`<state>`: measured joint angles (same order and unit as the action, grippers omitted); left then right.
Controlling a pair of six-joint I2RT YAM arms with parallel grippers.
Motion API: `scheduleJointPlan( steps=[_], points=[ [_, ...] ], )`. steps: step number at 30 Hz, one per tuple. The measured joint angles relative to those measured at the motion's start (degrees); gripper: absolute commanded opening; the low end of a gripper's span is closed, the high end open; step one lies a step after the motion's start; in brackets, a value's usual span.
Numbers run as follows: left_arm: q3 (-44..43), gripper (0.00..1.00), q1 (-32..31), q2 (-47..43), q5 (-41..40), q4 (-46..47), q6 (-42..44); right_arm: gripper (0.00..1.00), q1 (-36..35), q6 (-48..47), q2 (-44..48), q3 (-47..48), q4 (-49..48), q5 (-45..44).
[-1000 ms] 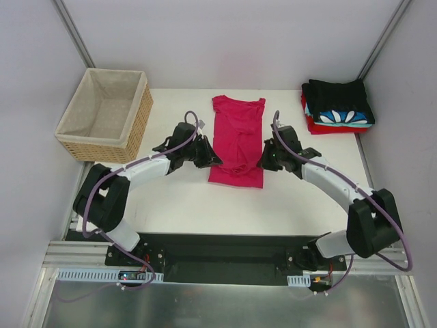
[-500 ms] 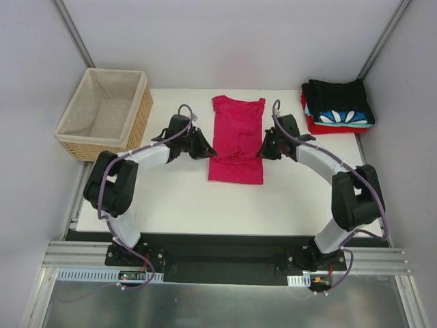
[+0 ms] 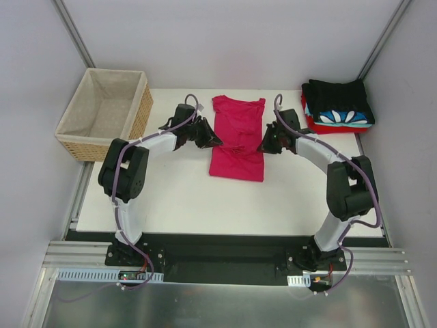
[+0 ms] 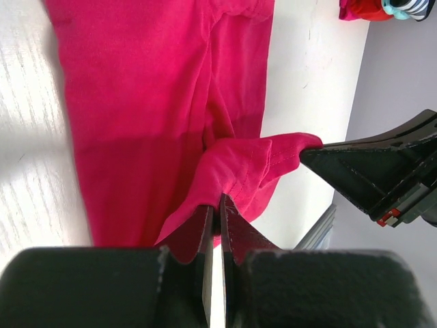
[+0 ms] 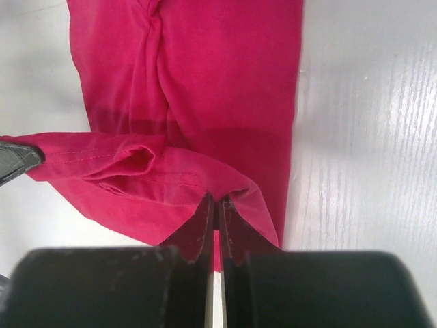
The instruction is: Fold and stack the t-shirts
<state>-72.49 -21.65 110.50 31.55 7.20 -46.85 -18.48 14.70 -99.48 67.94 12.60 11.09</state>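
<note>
Crimson-pink tee (image 3: 237,137) lies lengthwise at the middle of the white surface (image 3: 177,198), collar toward the far edge, with its lower end raised and doubled back over itself. At the hem's left corner the left tool (image 4: 217,205) is pinched tight on the cloth, and the right tool (image 5: 216,205) is pinched on the right corner, the hem sagging between the two. Three folded t-shirts (image 3: 338,106), black over blue-white over red, form one stack at the far right corner. One wicker basket (image 3: 102,113) stands at far left.
</note>
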Motion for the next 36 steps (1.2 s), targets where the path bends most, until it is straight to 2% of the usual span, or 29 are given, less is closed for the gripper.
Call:
scheduleJointPlan(
  steps=[9,11,12,14,15,16,17,18,19,20,23,26,30,33,36],
  points=[
    [-1.3,0.00,0.0,4.2,1.0,0.2,0.0,0.01,0.9,0.0,-4.1,1.6,-0.5,0.3],
    [-1.5,0.00,0.3,5.0,1.1,0.2,0.0,0.08,1.2,0.0,-5.4,2.1,-0.5,0.3],
    [-1.9,0.04,0.5,5.7,1.1,0.2,0.0,0.17,1.4,0.0,-6.3,2.4,-0.6,0.3],
    [-2.6,0.17,0.9,6.8,1.2,0.3,0.0,0.33,1.7,0.1,-7.6,3.0,-0.7,0.2],
    [-3.2,0.27,1.2,7.6,1.3,0.3,0.0,0.55,1.8,0.1,-8.4,3.5,-0.9,0.1],
    [-3.8,0.49,1.6,8.4,1.3,0.4,0.0,0.66,1.9,0.1,-9.2,4.0,-0.9,0.1],
    [-4.5,0.58,2.0,9.2,1.3,0.5,0.1,0.76,2.1,0.1,-9.9,4.6,-0.9,-0.1],
    [-5.2,0.65,2.3,9.9,1.3,0.6,0.3,0.93,2.2,-0.2,-10.6,5.3,-1.1,-0.5],
    [-6.0,0.75,2.7,10.5,1.3,0.5,0.1,0.98,2.3,-0.4,-11.2,6.0,-1.3,-0.8],
    [-7.1,0.79,3.1,11.4,1.4,0.4,-0.1,1.00,2.4,-1.0,-11.7,7.0,-1.3,-1.4],
    [-10.2,0.85,4.2,12.6,1.4,0.2,0.0,0.97,2.7,-1.7,-11.9,8.7,-1.5,-3.1],
    [-13.4,0.85,4.8,12.1,1.4,0.4,0.5,0.97,2.8,-3.0,-10.6,10.5,-1.7,-5.1],
    [-13.9,0.85,5.2,6.7,2.0,0.5,0.6,0.97,2.4,-4.6,-4.8,10.9,0.0,-6.6],
    [-9.5,0.84,4.7,-1.7,2.9,1.6,0.4,0.97,1.2,-4.9,1.6,10.5,1.0,-6.8],
    [-1.3,0.84,3.3,-11.6,3.4,3.4,0.0,0.96,-1.2,-4.9,8.0,7.9,0.9,-6.7]
  ],
)
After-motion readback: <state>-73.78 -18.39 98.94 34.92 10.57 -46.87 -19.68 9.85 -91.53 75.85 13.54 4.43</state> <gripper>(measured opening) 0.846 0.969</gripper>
